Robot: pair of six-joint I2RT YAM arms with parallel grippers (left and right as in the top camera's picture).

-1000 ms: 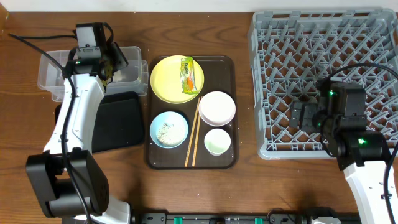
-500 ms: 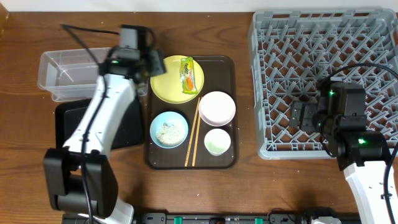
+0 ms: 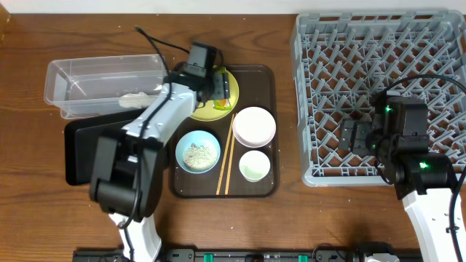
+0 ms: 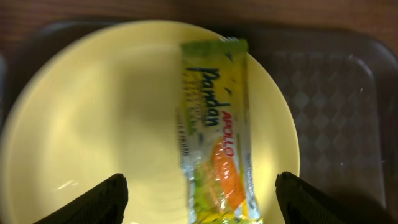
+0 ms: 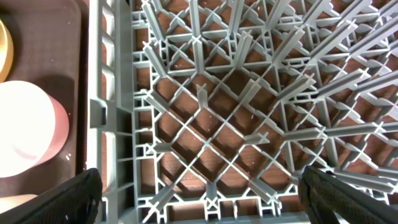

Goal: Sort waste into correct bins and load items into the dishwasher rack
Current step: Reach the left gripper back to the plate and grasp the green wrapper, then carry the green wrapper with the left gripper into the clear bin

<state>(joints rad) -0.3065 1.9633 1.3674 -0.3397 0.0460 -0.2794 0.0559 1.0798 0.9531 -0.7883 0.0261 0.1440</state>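
The green-and-orange snack wrapper (image 4: 214, 124) lies lengthwise on the pale yellow plate (image 4: 93, 118). My left gripper (image 4: 205, 202) hovers over it, open, one finger on each side of the wrapper and neither touching it. Overhead, the left gripper (image 3: 212, 81) covers most of the wrapper and the plate (image 3: 231, 92). My right gripper (image 5: 208, 199) is open and empty above the near left corner of the grey dishwasher rack (image 5: 205, 118). From overhead, the right gripper (image 3: 355, 135) sits at the rack's (image 3: 378, 44) left front part.
The brown serving tray (image 3: 266, 188) also holds a light blue bowl (image 3: 197, 151) with rice, wooden chopsticks (image 3: 227, 156), a white-pink bowl (image 3: 254, 126) and a small white cup (image 3: 254, 166). A clear tub (image 3: 54, 80) and a black tray (image 3: 80, 156) stand to the left.
My left arm has swung right from the clear tub to above the yellow plate, and its jaws have opened wider. The right arm has not moved.
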